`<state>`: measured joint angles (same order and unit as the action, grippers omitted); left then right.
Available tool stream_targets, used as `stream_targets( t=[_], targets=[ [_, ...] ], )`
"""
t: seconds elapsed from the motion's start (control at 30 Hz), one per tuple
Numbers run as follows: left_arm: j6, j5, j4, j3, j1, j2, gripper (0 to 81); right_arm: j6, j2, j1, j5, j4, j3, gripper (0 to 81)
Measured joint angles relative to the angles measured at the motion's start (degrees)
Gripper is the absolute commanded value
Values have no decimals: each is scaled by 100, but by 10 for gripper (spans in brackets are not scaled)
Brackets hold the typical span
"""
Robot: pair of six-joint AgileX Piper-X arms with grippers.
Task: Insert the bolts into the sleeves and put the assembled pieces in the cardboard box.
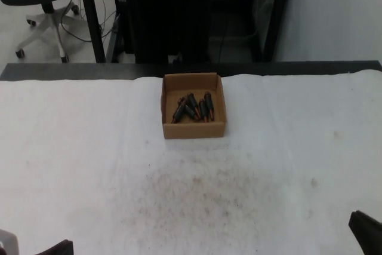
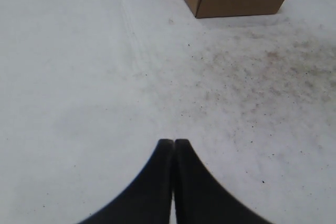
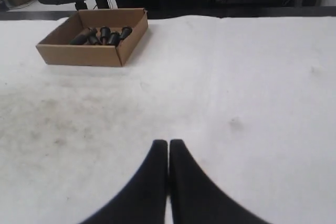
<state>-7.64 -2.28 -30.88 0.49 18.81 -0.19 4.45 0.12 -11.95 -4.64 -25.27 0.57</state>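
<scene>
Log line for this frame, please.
left tool: shut, holding nothing | right tool: shut, holding nothing | assembled pieces: inside cardboard box | box: on white cloth

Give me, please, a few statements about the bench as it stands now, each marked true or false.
1. The cardboard box holds several dark assembled pieces. True.
2. The left jaws are wide open. False: they are shut, with nothing between them.
3. The box lies tipped on its side. False: it stands upright, open side up.
4. The right jaws are shut and hold nothing. True.
5. The box stands at the bench's near edge, between the two arms. False: it stands toward the far side of the white cloth, well away from both arms.
</scene>
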Motion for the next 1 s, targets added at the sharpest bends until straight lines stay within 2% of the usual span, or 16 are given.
stream_targets(
  t=[0.27, 1.0],
  targets=[
    [0, 0, 0, 0, 0, 0, 1, 0, -10, 0, 0, -694, 0, 8],
    [0, 0, 0, 0, 0, 0, 1, 0, -12, 0, 11, -733, 0, 8]
  ],
)
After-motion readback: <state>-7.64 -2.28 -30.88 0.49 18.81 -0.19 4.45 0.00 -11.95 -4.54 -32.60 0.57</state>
